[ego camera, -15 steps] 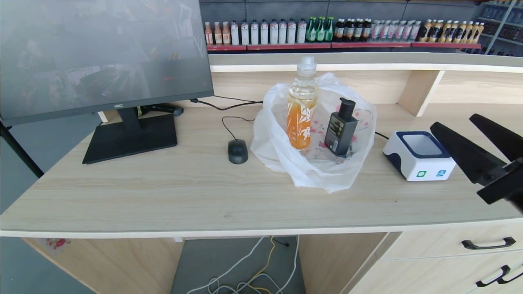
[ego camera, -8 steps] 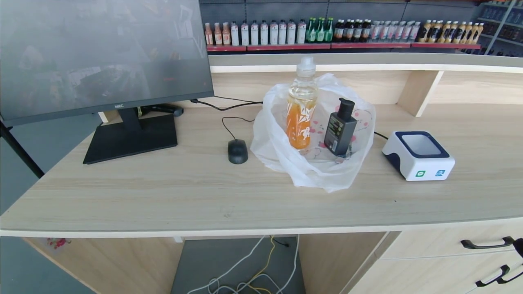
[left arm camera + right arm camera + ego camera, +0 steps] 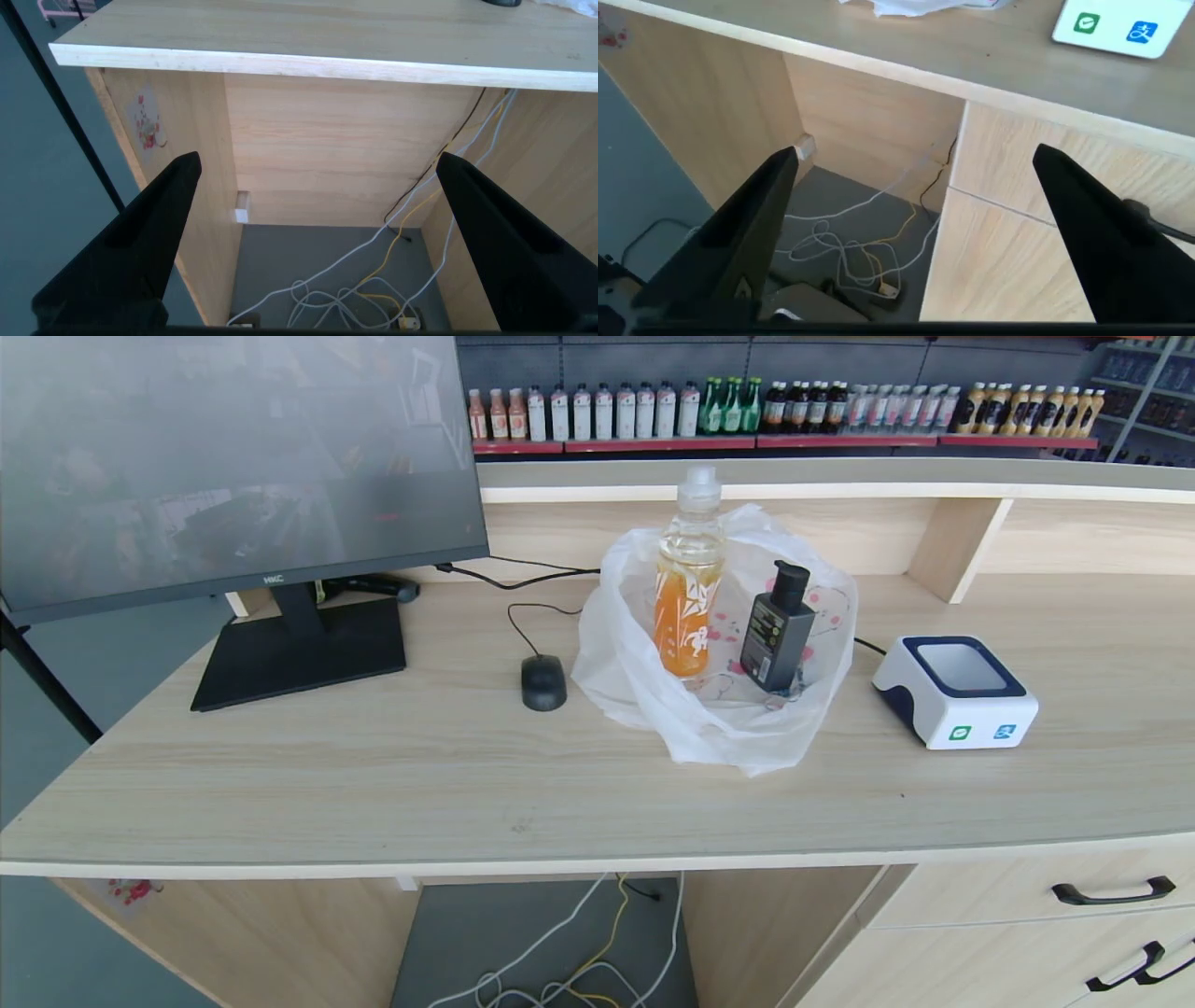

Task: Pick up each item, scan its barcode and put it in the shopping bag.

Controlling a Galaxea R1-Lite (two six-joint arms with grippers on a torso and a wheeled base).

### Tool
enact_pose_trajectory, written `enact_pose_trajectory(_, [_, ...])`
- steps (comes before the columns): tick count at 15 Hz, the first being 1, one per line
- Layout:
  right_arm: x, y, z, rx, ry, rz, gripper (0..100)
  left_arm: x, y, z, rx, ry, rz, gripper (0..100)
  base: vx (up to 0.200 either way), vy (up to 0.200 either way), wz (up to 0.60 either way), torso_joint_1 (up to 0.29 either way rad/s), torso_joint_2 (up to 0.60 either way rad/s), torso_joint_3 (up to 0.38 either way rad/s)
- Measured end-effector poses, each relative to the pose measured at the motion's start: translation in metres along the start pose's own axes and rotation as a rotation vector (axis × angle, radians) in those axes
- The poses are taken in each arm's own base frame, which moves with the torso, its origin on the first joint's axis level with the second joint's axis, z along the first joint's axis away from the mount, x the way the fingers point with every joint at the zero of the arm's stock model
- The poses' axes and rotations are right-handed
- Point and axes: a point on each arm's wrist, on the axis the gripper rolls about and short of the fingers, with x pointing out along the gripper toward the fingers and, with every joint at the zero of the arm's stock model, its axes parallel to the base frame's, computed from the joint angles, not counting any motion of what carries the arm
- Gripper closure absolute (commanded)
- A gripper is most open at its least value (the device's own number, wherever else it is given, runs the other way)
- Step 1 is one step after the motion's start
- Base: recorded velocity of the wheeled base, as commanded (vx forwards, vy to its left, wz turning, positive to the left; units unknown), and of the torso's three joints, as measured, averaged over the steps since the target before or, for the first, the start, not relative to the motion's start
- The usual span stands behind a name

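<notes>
A white plastic shopping bag [image 3: 719, 705] sits open on the wooden counter [image 3: 392, 775]. Inside it stand a clear bottle of orange drink [image 3: 688, 588] and a dark pump bottle [image 3: 778, 630], both upright. To the bag's right rests the white and navy barcode scanner [image 3: 954, 691], whose front edge [image 3: 1109, 28] also appears in the right wrist view. My left gripper [image 3: 318, 243] hangs open below the counter's front edge, with nothing between its fingers. My right gripper [image 3: 924, 247] is likewise open and empty, low in front of the counter beside the drawers.
A monitor [image 3: 233, 467] on a black stand fills the counter's left side, with a black mouse [image 3: 543, 681] and its cable beside the bag. Drawers with black handles [image 3: 1111, 894] are under the counter at right. Loose cables [image 3: 579, 961] lie on the floor below.
My right gripper, held open above the counter's right end a second ago, has dropped out of the head view to below the counter's edge. The bag, bottles and scanner have not moved.
</notes>
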Motion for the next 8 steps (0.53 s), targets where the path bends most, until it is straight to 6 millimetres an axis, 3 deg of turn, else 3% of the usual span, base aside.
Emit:
enact_pose_trajectory(5, [-0.013,0.003,-0.027,-0.015,0.079,0.006,0,0.0,0.0,0.0,0.0,0.0,0.0,0,0.0,0.0,0.0,0.0,0.0,0.0])
enact_pose_trajectory(8, [-0.016,0.003,-0.027,-0.015,0.043,-0.027,0,0.0,0.0,0.0,0.001,0.0,0.0,0,0.0,0.0,0.0,0.0,0.0,0.0])
